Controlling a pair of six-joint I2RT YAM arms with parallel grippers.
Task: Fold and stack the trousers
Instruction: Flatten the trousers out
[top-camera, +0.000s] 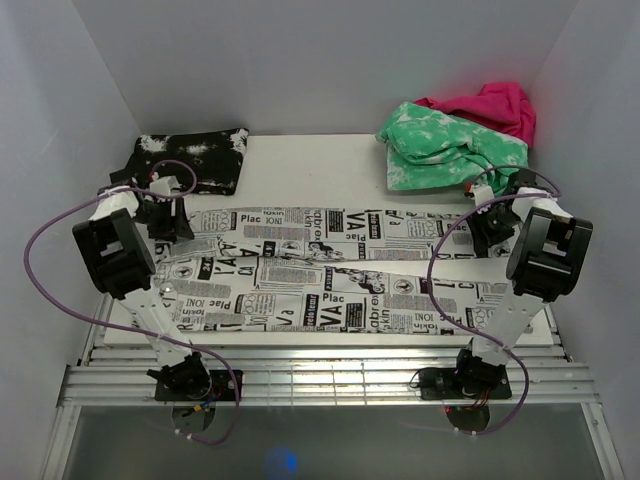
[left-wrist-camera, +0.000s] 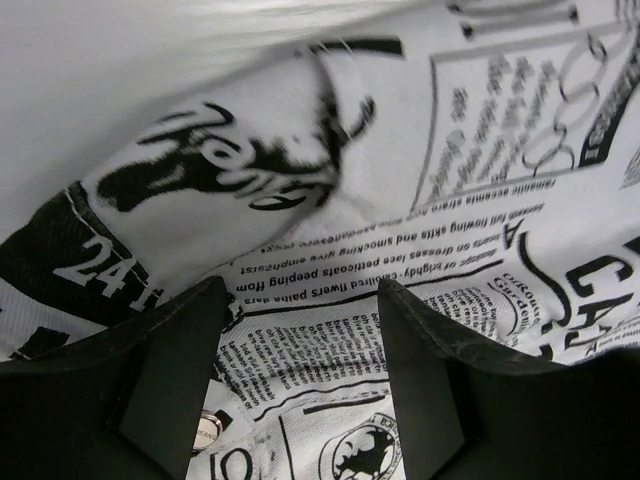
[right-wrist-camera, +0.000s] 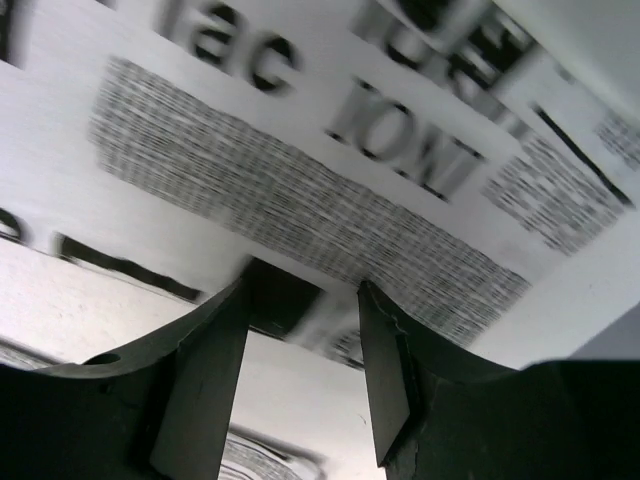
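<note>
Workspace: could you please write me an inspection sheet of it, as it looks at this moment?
Surface: white table, its near half covered by cloth.
Job's things: trousers with newspaper print, spread out from left to right, not yet folded.
Clutter: black speckled garment folded at the far left; green garment and pink garment heaped at the far right.
Grippers: left gripper low over the trousers, jaws apart; right gripper with jaws apart around a cloth edge, picture blurred.
Cables: a purple cable loops beside each arm; the right one crosses over the trousers.
Surroundings: white walls; metal rails at the near edge.
</note>
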